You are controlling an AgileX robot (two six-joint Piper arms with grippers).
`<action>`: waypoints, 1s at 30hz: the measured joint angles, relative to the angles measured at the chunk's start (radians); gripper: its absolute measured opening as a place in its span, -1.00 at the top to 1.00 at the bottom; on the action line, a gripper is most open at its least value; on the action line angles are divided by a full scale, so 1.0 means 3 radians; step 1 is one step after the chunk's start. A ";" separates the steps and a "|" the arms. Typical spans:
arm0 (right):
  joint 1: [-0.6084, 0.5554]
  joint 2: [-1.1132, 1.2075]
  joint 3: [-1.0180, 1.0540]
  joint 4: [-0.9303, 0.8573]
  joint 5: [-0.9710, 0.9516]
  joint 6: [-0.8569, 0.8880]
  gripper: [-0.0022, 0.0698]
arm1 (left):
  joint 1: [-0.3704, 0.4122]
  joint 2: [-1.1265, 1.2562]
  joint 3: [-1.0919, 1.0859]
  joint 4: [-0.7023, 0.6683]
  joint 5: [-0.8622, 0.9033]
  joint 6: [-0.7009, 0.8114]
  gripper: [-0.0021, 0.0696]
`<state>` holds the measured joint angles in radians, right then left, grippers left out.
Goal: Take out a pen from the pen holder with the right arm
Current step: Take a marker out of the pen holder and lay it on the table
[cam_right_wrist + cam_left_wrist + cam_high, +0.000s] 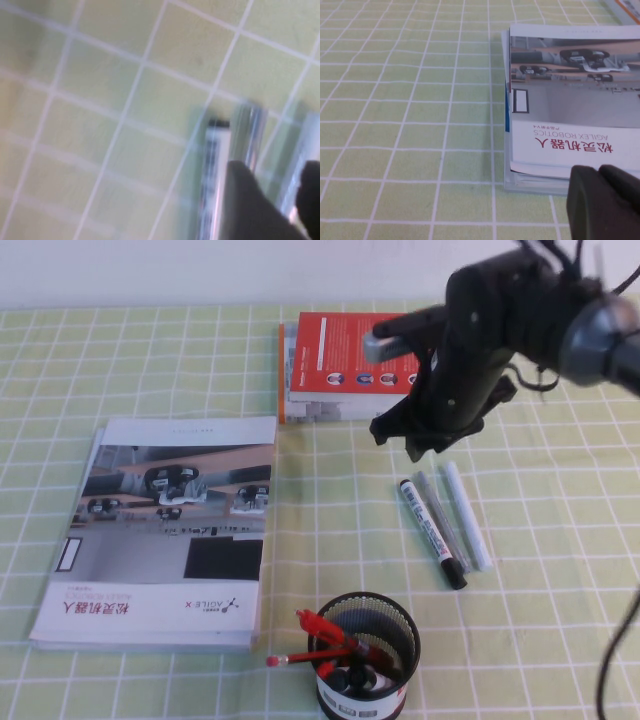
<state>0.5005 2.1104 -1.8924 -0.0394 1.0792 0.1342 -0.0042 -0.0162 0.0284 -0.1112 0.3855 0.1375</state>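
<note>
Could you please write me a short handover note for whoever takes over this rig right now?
Left gripper: parked low by the corner of the magazine, jaws shut, empty.
Right gripper: just above the pens lying on the table, jaws open, holding nothing.
Things: black marker, silvery pen and pale pen lie side by side on the cloth, apart from the pen holder. Red pens stand in the holder.
Done: it looks complete, with pens out of the holder and none gripped.
Left: probably only lifting the right arm clear.
</note>
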 joint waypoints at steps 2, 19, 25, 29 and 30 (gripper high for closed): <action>0.0053 -0.0277 0.0209 -0.0013 0.0000 0.0000 0.58 | 0.0000 0.0000 0.0000 0.0000 0.0000 0.0000 0.96; 0.0159 -0.2657 0.2524 0.0160 -0.0355 0.0094 0.97 | 0.0000 0.0000 0.0000 0.0000 0.0000 0.0000 0.96; 0.0159 -0.3153 0.2890 0.0269 -0.0098 0.0094 0.97 | 0.0000 0.0000 0.0000 0.0000 0.0000 0.0000 0.96; 0.0159 -0.3257 0.2910 0.0354 0.0218 0.0094 0.97 | 0.0000 0.0000 0.0000 0.0000 0.0000 0.0000 0.96; 0.0159 -0.3267 0.2910 0.0367 0.0268 0.0094 0.97 | 0.0000 0.0000 0.0000 0.0000 0.0000 0.0000 0.96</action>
<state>0.5482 1.1304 -1.0193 0.0706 1.1596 0.1625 -0.0042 -0.0162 0.0284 -0.1112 0.3855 0.1375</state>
